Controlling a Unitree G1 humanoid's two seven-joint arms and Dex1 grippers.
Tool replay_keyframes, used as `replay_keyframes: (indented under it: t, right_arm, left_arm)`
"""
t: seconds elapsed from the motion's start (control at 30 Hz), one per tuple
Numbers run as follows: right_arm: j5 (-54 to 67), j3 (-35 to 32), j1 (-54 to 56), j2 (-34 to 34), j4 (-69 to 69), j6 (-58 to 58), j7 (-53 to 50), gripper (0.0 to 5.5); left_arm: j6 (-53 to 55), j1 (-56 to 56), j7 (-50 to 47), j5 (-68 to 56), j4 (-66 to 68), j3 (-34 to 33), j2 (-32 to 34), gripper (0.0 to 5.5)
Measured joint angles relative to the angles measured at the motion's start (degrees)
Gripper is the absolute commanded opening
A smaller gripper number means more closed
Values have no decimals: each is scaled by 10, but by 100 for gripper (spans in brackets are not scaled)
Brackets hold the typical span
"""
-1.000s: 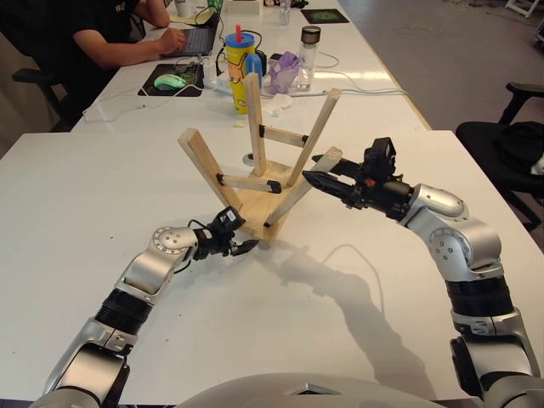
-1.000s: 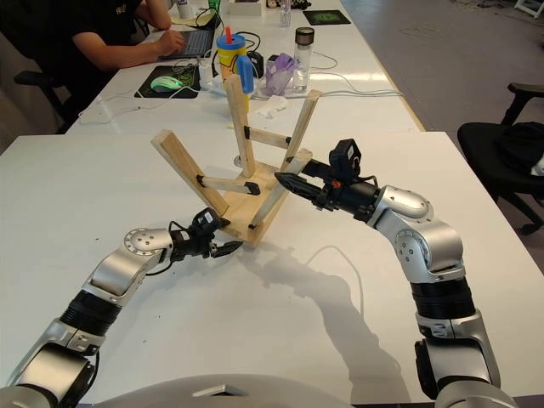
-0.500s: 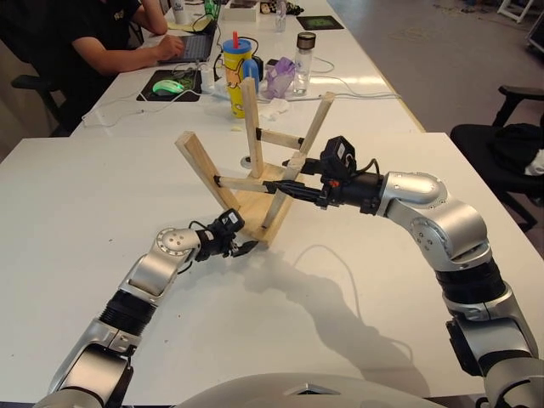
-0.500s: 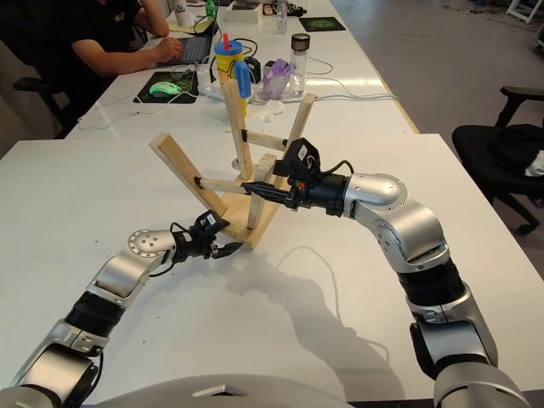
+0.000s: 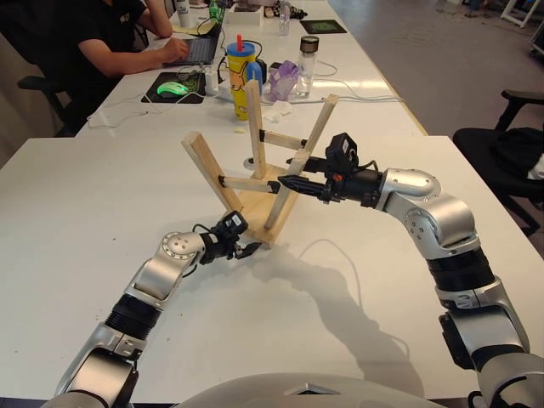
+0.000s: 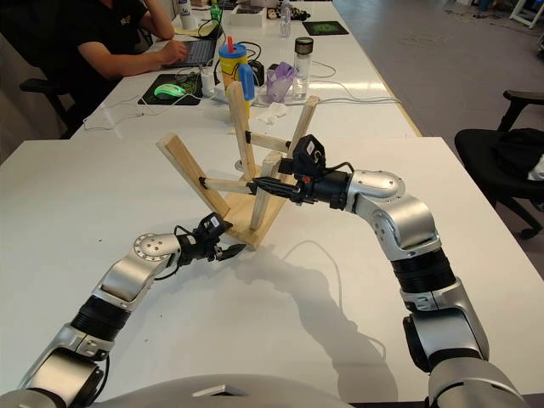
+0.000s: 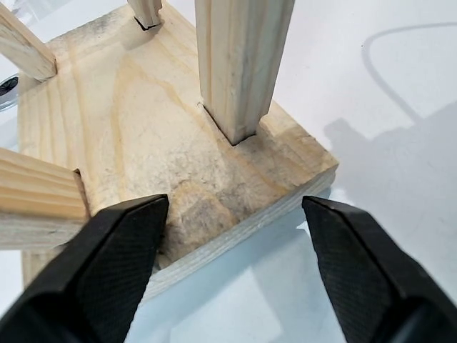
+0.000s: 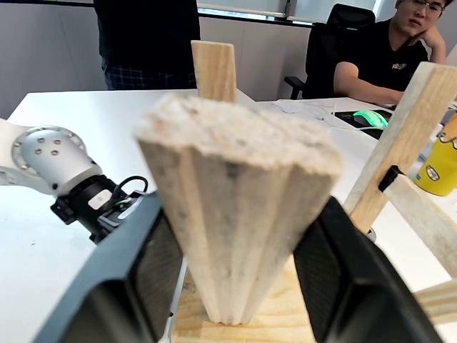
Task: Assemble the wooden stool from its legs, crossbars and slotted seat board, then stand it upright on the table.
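— Position of the piece?
— Upside down, the wooden stool [image 5: 255, 174] is in the middle of the white table [image 5: 76, 212], with the seat board [image 7: 136, 121] lowest and four legs [image 5: 204, 166] splayed upward. Board flat or tipped: cannot tell.
— Appearance?
— Pale raw timber. Square-section legs seated in slots cut in the board. The crossbars [image 5: 245, 182] join the legs through small black brackets. Board face carries grey smudges, and its edge is layered.
— Right gripper?
— The right gripper [image 5: 291, 181] is clamped on the upper part of the leg [image 8: 235, 214] nearest the robot's right, fingers pressed to both sides.
— Left?
— The left gripper [image 5: 247, 250] sits low at the table, jaws spread wide, one finger [image 7: 107, 271] on either side of the board's near corner
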State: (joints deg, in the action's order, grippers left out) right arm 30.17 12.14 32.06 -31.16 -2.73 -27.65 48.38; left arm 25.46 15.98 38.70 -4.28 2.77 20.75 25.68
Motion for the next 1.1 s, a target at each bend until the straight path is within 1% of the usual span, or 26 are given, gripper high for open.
replay_keyframes:
  t: [0.3,0.43,0.53,0.6,0.67,0.7,0.77,0.87,0.93,0.97,1.03,1.1]
  right_arm:
    - [-10,11,-6,3,7,42,3,204]
    - [-11,19,6,5,17,43,4,204]
    - [-11,19,6,6,18,43,3,204]
    - [-10,17,5,6,17,43,2,204]
    - [-7,16,3,6,15,42,2,204]
    - [-7,17,1,4,16,42,2,204]
    - [-7,18,1,3,19,42,0,204]
    - [-7,21,4,3,20,42,0,204]
    - [-7,23,6,3,21,42,0,204]
    - [-7,24,6,4,23,42,0,204]
    - [-6,26,12,6,24,43,0,204]
    - [-7,32,15,7,35,44,0,204]
  left_arm:
    - [4,-10,-8,-4,-1,-19,-21,349]
    - [-16,-46,-25,-20,-25,-51,-34,349]
    - [-86,-108,-34,-43,-82,-90,-43,349]
    - [-175,-123,-70,-30,-120,-133,-43,349]
    - [-267,-123,-118,15,-166,-166,-42,349]
    - [-318,-117,-159,55,-201,-187,-43,349]
    - [-342,-70,-207,114,-231,-204,-41,349]
    - [-316,13,-234,192,-235,-189,-44,349]
    - [-294,54,-239,246,-225,-153,-52,349]
    - [-275,66,-231,293,-195,-117,-51,349]
    - [-228,53,-178,359,-112,-36,-44,349]
    - [-214,47,-171,395,-97,-2,-34,349]
